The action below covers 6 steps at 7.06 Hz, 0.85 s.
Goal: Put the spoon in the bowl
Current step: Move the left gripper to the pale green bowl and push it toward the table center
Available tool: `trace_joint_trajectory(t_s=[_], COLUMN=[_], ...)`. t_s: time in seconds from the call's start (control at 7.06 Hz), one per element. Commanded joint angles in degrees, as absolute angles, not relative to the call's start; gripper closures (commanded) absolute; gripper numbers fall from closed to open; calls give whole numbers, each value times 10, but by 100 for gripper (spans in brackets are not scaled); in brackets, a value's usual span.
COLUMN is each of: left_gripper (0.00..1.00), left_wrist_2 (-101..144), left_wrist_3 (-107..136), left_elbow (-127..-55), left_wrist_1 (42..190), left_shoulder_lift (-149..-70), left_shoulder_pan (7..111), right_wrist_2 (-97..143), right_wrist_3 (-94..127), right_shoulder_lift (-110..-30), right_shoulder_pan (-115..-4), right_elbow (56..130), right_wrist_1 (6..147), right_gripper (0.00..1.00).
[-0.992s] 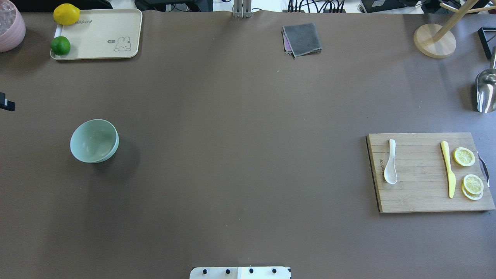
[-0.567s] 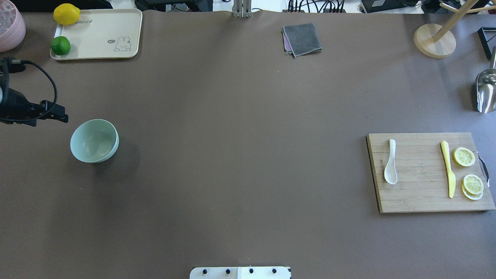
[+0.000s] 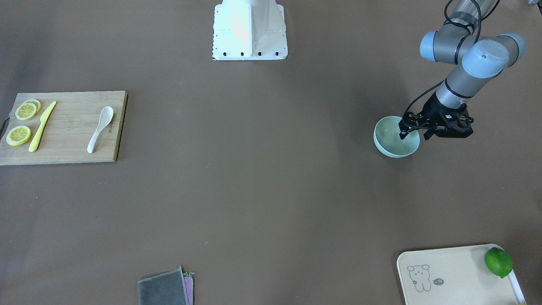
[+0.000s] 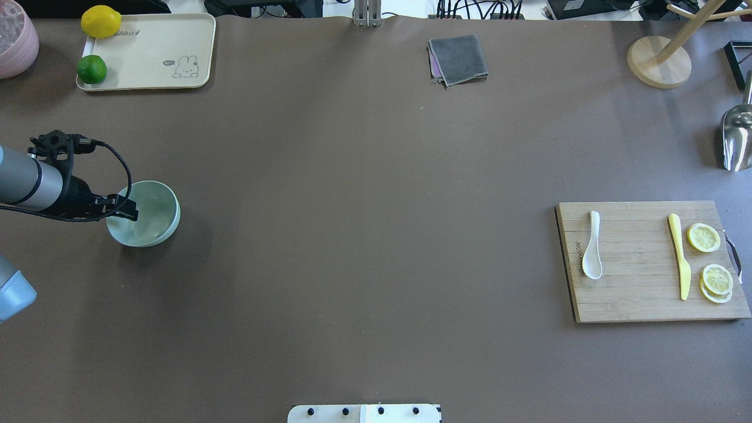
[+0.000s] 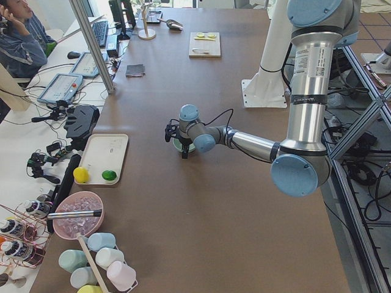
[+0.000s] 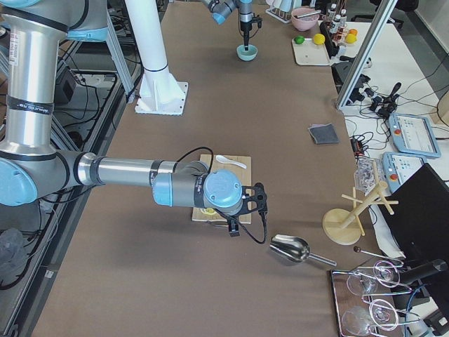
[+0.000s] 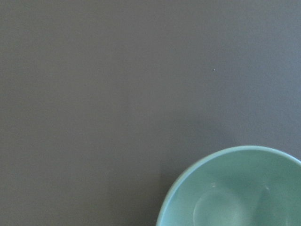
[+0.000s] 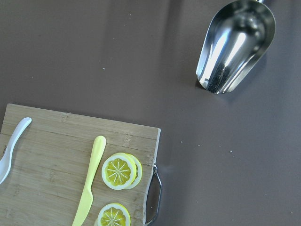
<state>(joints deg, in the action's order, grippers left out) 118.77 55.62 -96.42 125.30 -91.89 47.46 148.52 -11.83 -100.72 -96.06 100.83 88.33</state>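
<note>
Bringing the left gripper [image 3: 413,136] in fast: missing from the overhead view a second ago, nearing the bowl [image 3: 387,144] shortly after, and now hanging at the bowl's rim on the side toward the robot's left. Holding its fingers [image 3: 402,132] apart, seemingly straddling that rim, gripping nothing. Leaving the bowl itself unmoved on the desk [image 3: 254,178], and empty. Leaving the spoon [image 3: 100,129] untouched too, lying on the wooden board [image 3: 67,148] well away from the bowl, far toward the robot's right. Keeping the right gripper [image 6: 242,216] near the board's edge farthest from the bowl, showing only in a side view, its fingers wide apart. Probably preparing to take hold of the bowl, to steady it or carry it nearer the spoon; placing not yet begun.
</note>
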Motion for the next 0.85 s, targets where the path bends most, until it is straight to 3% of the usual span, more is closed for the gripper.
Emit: trace_joint_trajectory(t_s=[0.0, 0.42, 0.71], left_gripper=[100, 100, 100], left_wrist_2=[1196, 1230, 1234], left_wrist_3=[556, 565, 661], left_elbow=[-960, -988, -1037], left_wrist_1=[1262, 1234, 1023], left_shoulder_lift=[-922, -939, -1091], left_shoulder_pan=[468, 469, 468], right_wrist_2=[1500, 1499, 1498], right_wrist_3=[-118, -114, -41], right_shoulder_lift=[-1007, -1006, -1000], right_shoulder_pan=[-961, -961, -947], right_elbow=[1017, 1032, 1079], right_wrist_1=[883, 882, 883], right_gripper=[0, 0, 0])
